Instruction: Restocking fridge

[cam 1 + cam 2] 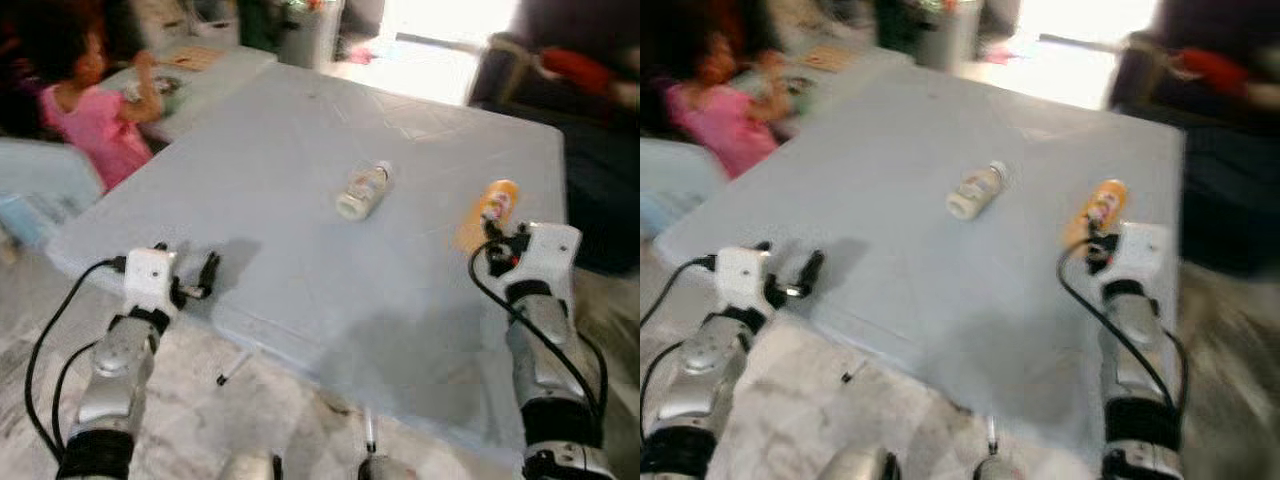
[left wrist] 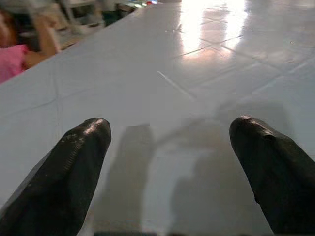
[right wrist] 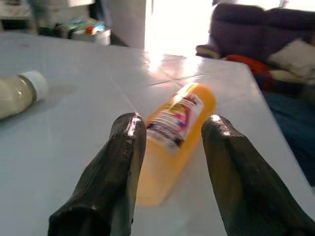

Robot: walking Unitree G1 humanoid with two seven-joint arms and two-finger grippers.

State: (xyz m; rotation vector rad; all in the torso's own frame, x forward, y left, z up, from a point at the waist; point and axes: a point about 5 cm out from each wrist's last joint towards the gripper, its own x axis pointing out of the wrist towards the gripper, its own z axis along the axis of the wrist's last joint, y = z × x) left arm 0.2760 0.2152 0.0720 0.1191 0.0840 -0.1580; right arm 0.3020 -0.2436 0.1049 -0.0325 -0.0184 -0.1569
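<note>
orange bottle (image 3: 177, 132) just ahead of right gripper (image 3: 172, 147) fingers

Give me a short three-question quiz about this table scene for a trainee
1. True or false: the orange bottle stands upright on the table.
2. Which gripper has its fingers close to the orange bottle: A left, B right?
3. Fill in: the pale bottle has a ____ cap.

Key: 1 false, it lies on its side. 2 B. 3 white.
</note>
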